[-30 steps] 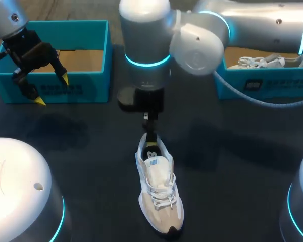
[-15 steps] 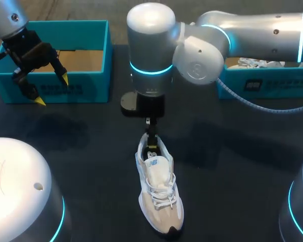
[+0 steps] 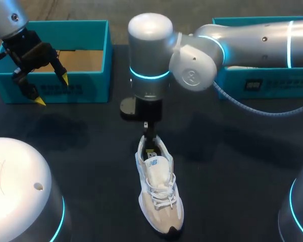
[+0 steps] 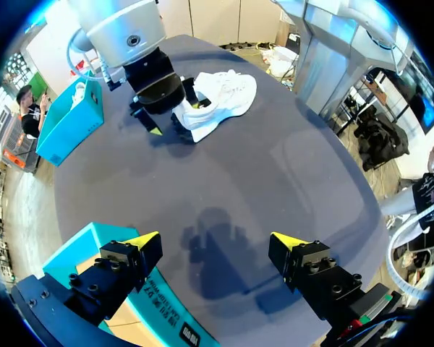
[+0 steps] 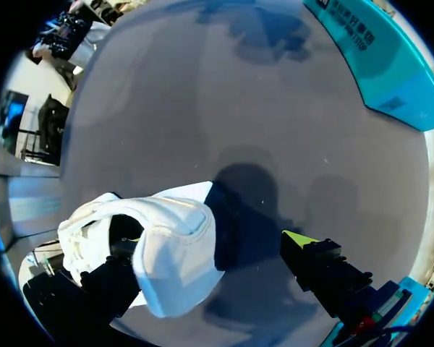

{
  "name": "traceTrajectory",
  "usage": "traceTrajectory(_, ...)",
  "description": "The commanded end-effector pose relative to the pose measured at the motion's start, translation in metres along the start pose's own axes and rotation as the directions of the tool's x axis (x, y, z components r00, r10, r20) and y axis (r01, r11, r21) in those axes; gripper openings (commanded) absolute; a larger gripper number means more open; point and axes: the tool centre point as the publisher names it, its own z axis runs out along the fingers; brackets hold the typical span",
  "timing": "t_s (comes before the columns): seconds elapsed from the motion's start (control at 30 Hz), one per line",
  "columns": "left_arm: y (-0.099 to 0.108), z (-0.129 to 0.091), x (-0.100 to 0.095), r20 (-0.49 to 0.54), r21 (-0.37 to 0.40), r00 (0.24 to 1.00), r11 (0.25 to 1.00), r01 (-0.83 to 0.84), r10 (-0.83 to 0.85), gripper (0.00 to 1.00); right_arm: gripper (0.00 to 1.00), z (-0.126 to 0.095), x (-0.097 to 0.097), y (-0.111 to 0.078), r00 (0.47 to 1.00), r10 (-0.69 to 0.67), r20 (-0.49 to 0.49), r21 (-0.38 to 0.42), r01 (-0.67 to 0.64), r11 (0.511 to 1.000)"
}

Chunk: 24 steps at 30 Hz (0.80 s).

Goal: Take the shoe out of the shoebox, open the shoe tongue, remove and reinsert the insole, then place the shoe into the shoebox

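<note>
Head view has the shoe [image 3: 159, 194] sitting upright on its sole in the middle of the dark table [image 3: 232, 166], toe toward the near edge and heel toward the far side, outside both boxes. The right arm [image 3: 252, 43] comes in from the right, reaches past the middle and bends so its wrist points straight down over the heel. The right gripper [image 5: 217, 242] is spread wide and straddles the heel. In the right wrist view one finger is down inside the shoe's opening, while the other yellow tip [image 5: 298, 238] hangs outside behind the heel with a gap, so it's not pinching anything. The left arm [image 3: 7, 20] is up at the far left corner, with the left gripper [image 3: 51, 89] angled downward over the near wall of the left shoebox [image 3: 109, 55]. Its fingers are spread and holding nothing, and the left wrist view shows its two yellow tips well apart above the table. The right shoebox [image 3: 230, 88] sits at the far right, mostly hidden behind the right arm. Can't tell what the insole is doing from any of these.
</note>
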Motion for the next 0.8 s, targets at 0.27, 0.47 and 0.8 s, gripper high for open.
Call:
traceTrajectory(0.27,-0.0002,-0.0004,0.0003,-0.002,-0.003,1.000,1.000,0.001,-0.001,1.00,1.00,-0.0028,0.0088,-0.0009,0.997,-0.063,0.033,0.017,0.062,0.998)
traceTrajectory(0.47,-0.0002,-0.0004,0.0003,-0.002,-0.003,1.000,1.000,0.001,-0.001,1.00,1.00,-0.0013,0.0051,0.0045,0.990,-0.127,0.053,0.027,0.126,0.992)
traceTrajectory(0.8,-0.0002,-0.0004,0.0003,-0.002,-0.003,1.000,1.000,0.001,-0.001,1.00,1.00,0.0041,0.0006,0.0025,0.990,-0.133,0.037,0.020,0.132,0.991)
